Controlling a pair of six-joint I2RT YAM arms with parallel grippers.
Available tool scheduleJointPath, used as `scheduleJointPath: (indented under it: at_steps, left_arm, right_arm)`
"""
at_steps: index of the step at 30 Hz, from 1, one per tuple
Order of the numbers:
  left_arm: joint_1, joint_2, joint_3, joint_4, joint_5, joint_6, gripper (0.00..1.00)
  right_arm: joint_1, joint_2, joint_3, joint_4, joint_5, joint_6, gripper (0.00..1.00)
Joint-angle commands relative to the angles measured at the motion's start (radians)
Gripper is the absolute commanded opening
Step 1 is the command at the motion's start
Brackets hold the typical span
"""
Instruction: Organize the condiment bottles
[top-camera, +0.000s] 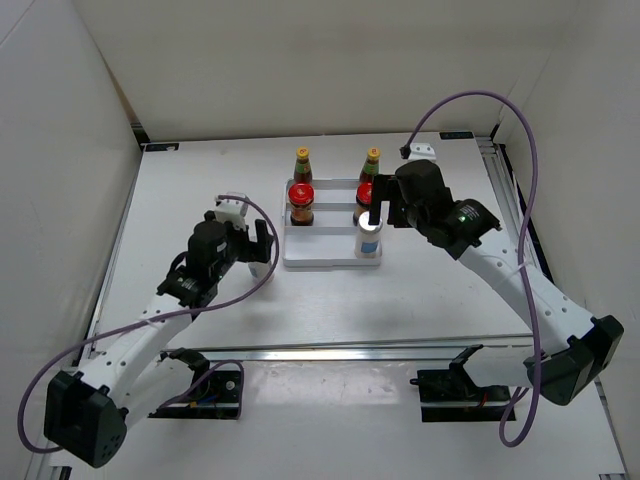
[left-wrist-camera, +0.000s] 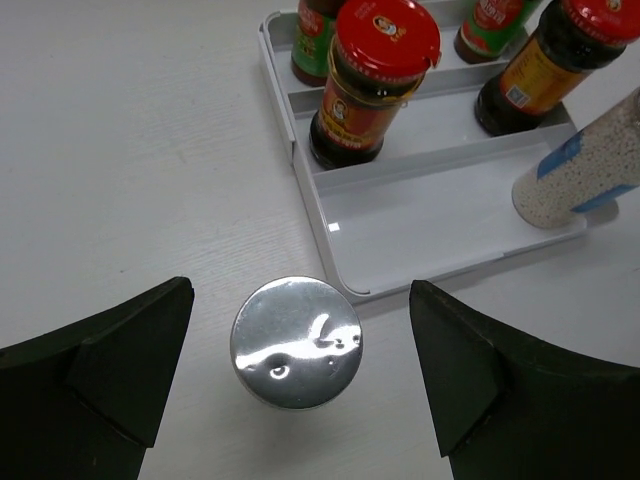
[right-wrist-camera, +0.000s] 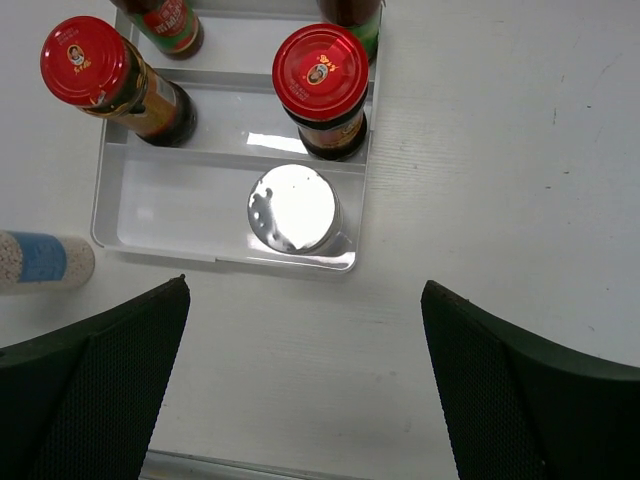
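A silver-topped shaker (left-wrist-camera: 296, 342) stands on the table just off the white stepped tray's (left-wrist-camera: 400, 235) front left corner. My left gripper (left-wrist-camera: 300, 292) is open above it, one finger on each side, not touching. The second shaker (right-wrist-camera: 293, 208) stands in the tray's front step at the right corner. My right gripper (right-wrist-camera: 305, 300) is open and empty, over the table just in front of it. Two red-lidded jars (right-wrist-camera: 320, 70) (right-wrist-camera: 85, 60) stand on the middle step. Two yellow-capped sauce bottles (top-camera: 303, 160) (top-camera: 371, 160) stand on the back step.
The tray (top-camera: 330, 262) sits mid-table, its front step bare to the left of the shaker. White walls enclose the table on three sides. A metal rail (top-camera: 350, 352) runs along the near edge, and cables loop from both arms.
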Motion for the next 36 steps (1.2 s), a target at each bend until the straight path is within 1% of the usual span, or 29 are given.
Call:
scheduleJointPath:
  at_steps: [1, 3, 7, 13, 16, 17, 21, 22, 24, 25, 26, 27, 28, 32, 33, 36]
  left_arm:
    - [-0.027, 0.056, 0.01, 0.025, 0.027, 0.012, 1.0]
    - [-0.038, 0.088, 0.035, 0.0, 0.007, 0.012, 1.0]
    - [-0.038, 0.12, 0.044, -0.02, -0.082, -0.008, 1.0]
    - [-0.038, 0.153, 0.055, -0.054, -0.107, -0.026, 0.99]
    - [-0.038, 0.171, 0.064, -0.064, -0.117, -0.026, 0.91]
    - [-0.038, 0.182, 0.064, -0.064, -0.102, -0.026, 0.85]
    - [-0.038, 0.193, 0.073, -0.064, -0.071, -0.026, 0.74]
    - [-0.038, 0.193, 0.073, -0.064, -0.071, -0.026, 0.74]
    - [-0.038, 0.202, 0.073, -0.074, -0.071, -0.026, 0.7]
    - [-0.038, 0.202, 0.073, -0.074, -0.071, -0.026, 0.7]
    - [-0.038, 0.202, 0.073, -0.074, -0.071, -0.026, 0.68]
    - [-0.038, 0.212, 0.084, -0.084, -0.071, -0.026, 0.64]
    - [-0.038, 0.223, 0.084, -0.084, -0.061, -0.026, 0.63]
    - [-0.038, 0.251, 0.106, -0.119, -0.061, -0.017, 0.61]
    - [-0.038, 0.264, 0.115, -0.12, -0.061, -0.017, 0.64]
    - [-0.038, 0.265, 0.115, -0.13, -0.07, -0.017, 0.67]
  right_arm:
    - [0.003, 0.005, 0.003, 0.028, 0.01, -0.027, 1.0]
    - [0.003, 0.005, 0.003, 0.028, 0.01, -0.027, 1.0]
    - [0.003, 0.005, 0.003, 0.037, 0.01, -0.036, 1.0]
    - [0.003, 0.005, -0.006, 0.037, 0.01, -0.036, 1.0]
    - [0.003, 0.005, -0.006, 0.037, 0.01, -0.036, 1.0]
    - [0.003, 0.005, -0.006, 0.037, 0.01, -0.036, 1.0]
    - [0.003, 0.005, -0.015, 0.037, 0.01, -0.036, 1.0]
    - [0.003, 0.005, -0.015, 0.037, 0.01, -0.036, 1.0]
    - [0.003, 0.005, -0.015, 0.037, 0.01, -0.036, 1.0]
    - [0.003, 0.005, -0.015, 0.037, 0.01, -0.036, 1.0]
    - [-0.007, 0.005, -0.015, 0.037, 0.01, -0.036, 1.0]
    - [-0.007, 0.005, -0.015, 0.037, 0.01, -0.036, 1.0]
    - [-0.007, 0.005, -0.015, 0.037, 0.01, -0.036, 1.0]
    - [-0.007, 0.005, -0.015, 0.037, 0.01, -0.036, 1.0]
    - [-0.007, 0.005, -0.015, 0.037, 0.01, -0.036, 1.0]
    - [-0.007, -0.004, -0.015, 0.037, 0.01, -0.036, 1.0]
